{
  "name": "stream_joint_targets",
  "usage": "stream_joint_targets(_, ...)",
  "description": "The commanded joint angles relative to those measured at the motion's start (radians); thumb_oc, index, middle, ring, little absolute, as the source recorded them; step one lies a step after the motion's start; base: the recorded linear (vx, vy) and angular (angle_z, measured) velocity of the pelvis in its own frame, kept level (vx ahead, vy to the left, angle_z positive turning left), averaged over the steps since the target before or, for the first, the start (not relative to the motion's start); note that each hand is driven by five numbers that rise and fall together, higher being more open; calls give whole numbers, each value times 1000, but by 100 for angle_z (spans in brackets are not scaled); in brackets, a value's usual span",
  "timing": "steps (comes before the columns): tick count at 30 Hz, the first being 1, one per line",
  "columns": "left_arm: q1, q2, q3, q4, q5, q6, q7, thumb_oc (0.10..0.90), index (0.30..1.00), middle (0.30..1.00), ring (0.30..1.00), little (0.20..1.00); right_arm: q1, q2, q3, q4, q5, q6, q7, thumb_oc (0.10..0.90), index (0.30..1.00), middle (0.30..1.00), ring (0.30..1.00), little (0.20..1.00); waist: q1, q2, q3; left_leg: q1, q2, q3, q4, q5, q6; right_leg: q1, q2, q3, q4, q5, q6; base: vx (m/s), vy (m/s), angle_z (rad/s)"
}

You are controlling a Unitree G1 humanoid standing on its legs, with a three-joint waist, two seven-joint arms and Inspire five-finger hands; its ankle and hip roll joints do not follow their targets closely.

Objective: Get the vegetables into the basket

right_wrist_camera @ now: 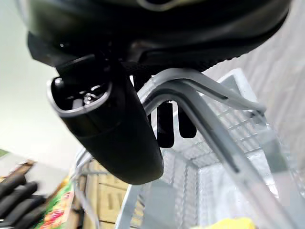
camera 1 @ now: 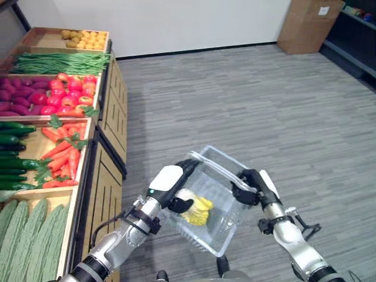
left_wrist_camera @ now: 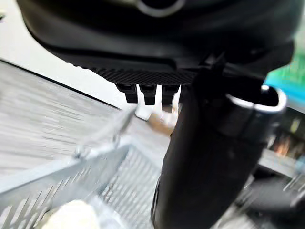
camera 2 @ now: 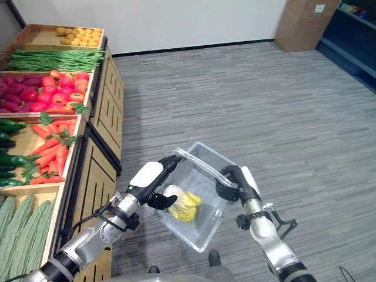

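Observation:
A clear plastic basket [camera 1: 226, 238] hangs tilted in front of me. My right hand [camera 1: 254, 187] is shut on its two wire handles [right_wrist_camera: 190, 88] at the right rim. A yellow and white leafy vegetable [camera 1: 197, 211] lies inside the basket. My left hand [camera 1: 168, 181] reaches over the basket's left rim, its fingers relaxed towards the rim and its thumb [camera 1: 179, 205] by the vegetable's white end. In the left wrist view the pale vegetable [left_wrist_camera: 71, 217] lies on the basket's mesh, apart from the fingers [left_wrist_camera: 148, 93].
A wooden produce stand [camera 1: 108, 170] runs along my left with carrots [camera 1: 61, 155], cucumbers [camera 1: 12, 158], red tomatoes [camera 1: 70, 91], green beans [camera 1: 59, 61] and pale green gourds [camera 1: 29, 235]. Open grey floor lies ahead; a cardboard box [camera 1: 308, 23] stands far right.

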Motion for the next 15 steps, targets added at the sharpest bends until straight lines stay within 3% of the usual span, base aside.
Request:
stream_joint_targets(1, -50, 14, 2, 12, -313, -56, -65, 900, 1000, 1000, 1000, 1000, -100, 7, -115, -44, -16, -104, -101, 400, 300, 300, 300, 300, 3, -23, -78, -22, -1, -45, 2, -27, -20, 36, -17, -74, 3, -61, 39, 0, 0, 0)
stream_joint_targets(3, -17, 45, -6, 12, -409, -51, -113, 900, 1000, 1000, 1000, 1000, -91, 4, -128, 57, -66, -82, -121, 400, 300, 300, 300, 300, 5, -20, -78, -21, -2, -50, 2, -26, -19, 39, -17, -78, 4, -61, 39, 0, 0, 0)
stream_joint_targets(6, 19, 66, 1, 73, -341, -36, -109, 900, 1000, 1000, 1000, 1000, -81, 9, -151, 141, -81, -79, -141, 400, 300, 300, 300, 300, 11, -21, -76, -24, -4, -56, 2, -24, -19, 37, -17, -80, 4, -61, 40, 0, -6, 7)
stream_joint_targets(10, 100, -35, 73, 351, -361, 9, -87, 900, 1000, 1000, 1000, 1000, -45, 16, -198, 225, -86, -64, -155, 400, 300, 300, 300, 300, 14, -22, -70, -23, -3, -59, 2, -23, -19, 38, -17, -81, 6, -65, 41, -5, -8, 7)
stream_joint_targets(12, 103, -47, 79, 390, -349, 12, -94, 900, 1000, 1000, 1000, 1000, -42, 16, -206, 231, -87, -63, -156, 400, 300, 300, 300, 300, 15, -21, -71, -29, -2, -60, 2, -19, -19, 33, -17, -81, 5, -61, 40, 0, 0, 0)
stream_joint_targets(15, 102, -146, 139, 733, -195, 66, -54, 900, 1000, 1000, 1000, 1000, -9, 6, -239, 284, -114, -52, -158, 400, 300, 300, 300, 300, 13, -22, -64, -29, 0, -61, 2, -17, -20, 30, -12, -80, 8, -62, 36, 8, -21, 3)
